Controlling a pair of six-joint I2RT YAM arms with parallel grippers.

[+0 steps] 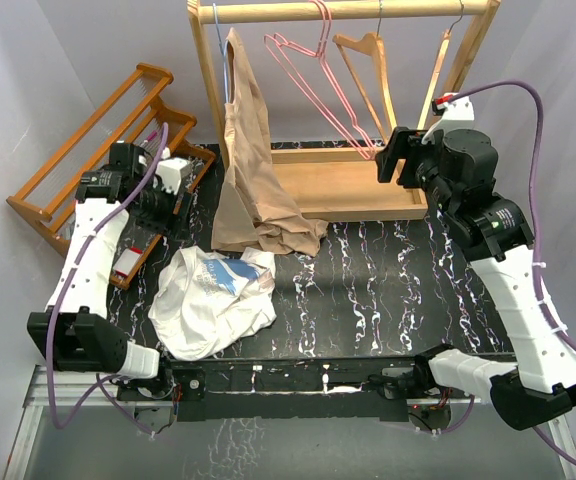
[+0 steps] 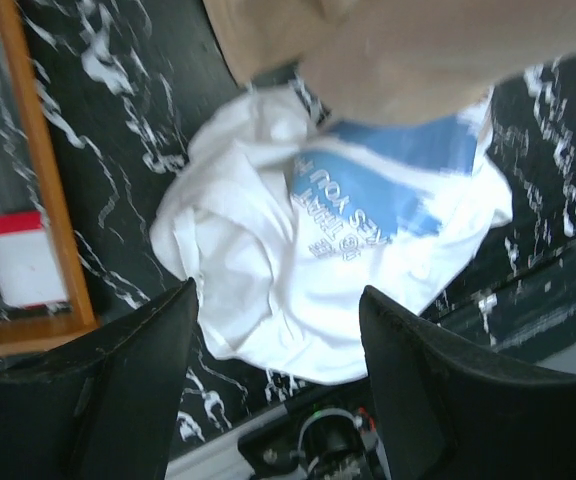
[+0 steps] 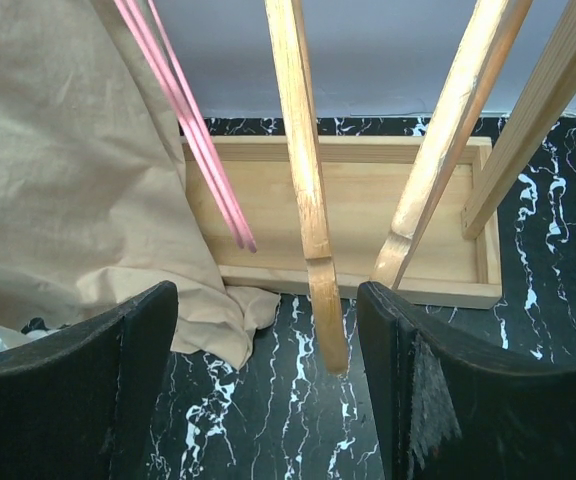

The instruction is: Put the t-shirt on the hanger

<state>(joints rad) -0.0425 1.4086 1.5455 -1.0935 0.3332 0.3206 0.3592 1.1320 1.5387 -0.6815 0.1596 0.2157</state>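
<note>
Left arm: raised over the table's left side, wrist bent down.
Left gripper (image 2: 276, 310): held above the t-shirt (image 1: 213, 300), fingers spread, nothing pinched.
Right arm: stretched toward the wooden rack (image 1: 368, 195).
Right gripper (image 1: 393, 155): held beside the hanger's low corner, fingers spread, nothing clasped.
T-shirt: bunched at the near left of the black marbled table (image 1: 388, 280), blue print turned up; its long axis cannot be told.
Hanger (image 1: 313, 85): hung by its hook on the rack's rail, tilted, long side slanted down toward the right gripper.
</note>
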